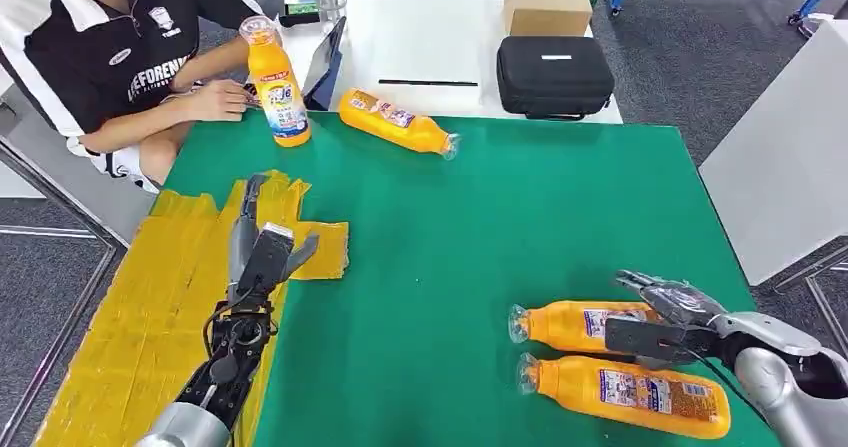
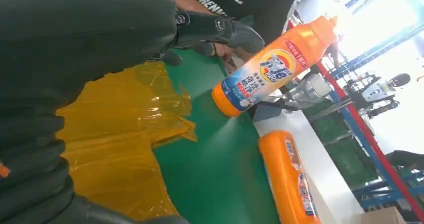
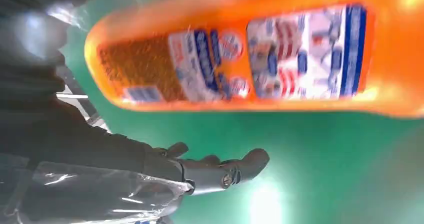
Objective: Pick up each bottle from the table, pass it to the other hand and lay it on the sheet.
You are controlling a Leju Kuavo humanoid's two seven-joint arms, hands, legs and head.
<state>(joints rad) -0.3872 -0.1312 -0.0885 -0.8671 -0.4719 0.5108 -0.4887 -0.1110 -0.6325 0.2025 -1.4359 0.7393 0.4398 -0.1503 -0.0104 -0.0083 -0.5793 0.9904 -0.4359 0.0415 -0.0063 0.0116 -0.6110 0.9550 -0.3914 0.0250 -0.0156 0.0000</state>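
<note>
- My left hand [image 1: 262, 257] hangs over the crumpled yellow plastic sheet [image 1: 150, 297] on the left side of the green tabletop [image 1: 470, 227], fingers [image 1: 245, 217] stretched forward and spread, grasping nothing.
- My right hand [image 1: 665, 317] sits at the near right of the tabletop, against the base end of an orange plastic bottle with a blue-and-white label [image 1: 575, 325] that lies on its side; the fingers [image 1: 660, 292] reach over the bottle's far side and the thumb points along its near side, but they have not clamped onto it.
- A second orange bottle [image 1: 625, 392] lies on its side just in front of the first, nearly parallel, clear cap end pointing left.
- In the right wrist view a labelled orange bottle [image 3: 250, 53] lies blurred beside my fingers [image 3: 225, 171], with green tabletop showing between them.
- At the far edge of the tabletop, one orange bottle stands upright [image 1: 277, 85], and another lies tilted on its side [image 1: 397, 122] to its right, well apart from my hands.
- The left wrist view shows the same upright bottle [image 2: 270, 73] and the lying one [image 2: 290, 179] beyond the sheet [image 2: 125, 149].
- A seated person in a black-and-white shirt [image 1: 100, 47] rests a hand [image 1: 215, 100] near the upright bottle.
- On the white table [image 1: 420, 47] behind sit a black zip case [image 1: 555, 75] and a brown cardboard box [image 1: 546, 3].
</note>
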